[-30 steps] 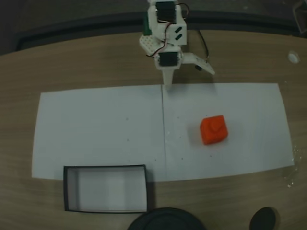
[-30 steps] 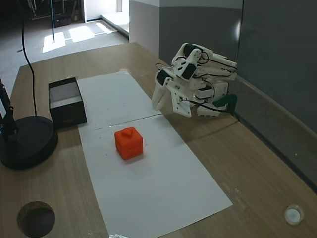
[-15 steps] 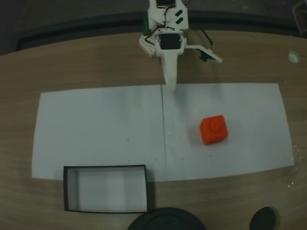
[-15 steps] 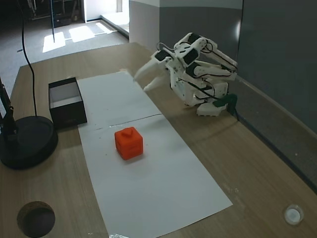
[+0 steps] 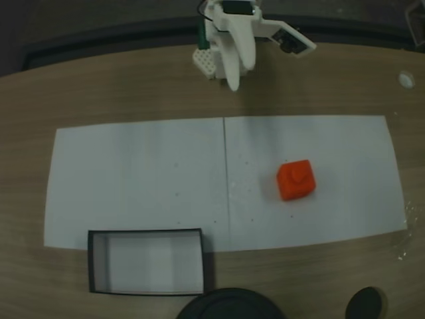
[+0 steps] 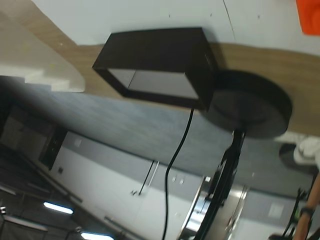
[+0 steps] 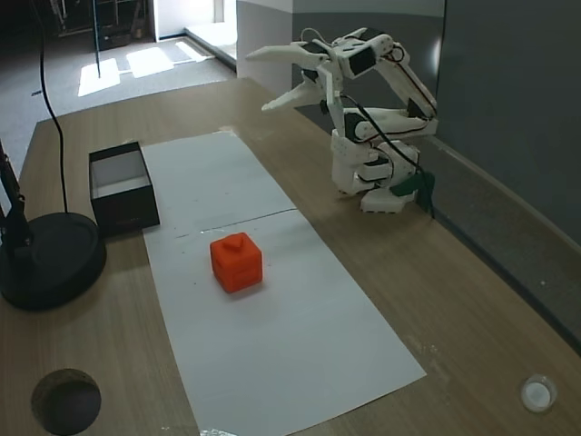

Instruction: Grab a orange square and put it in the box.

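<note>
your gripper (image 7: pixel 263 80) is raised high above the counter (image 7: pixel 472 300) near the arm's base, its jaws spread apart and holding nothing. the square (image 5: pixel 296 180) sits stud-up on the white paper (image 5: pixel 133 173), to the right of the paper's centre crease in a fixed view, well apart from the gripper. the box (image 5: pixel 146 261) rests at the paper's near edge, well left of the square, next to a black disc (image 7: pixel 45 259).

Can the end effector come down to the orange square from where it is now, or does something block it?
Probably yes. The end effector is raised and open near the base, and only bare white paper lies between it and the orange square. The box sits off to the side.
</note>
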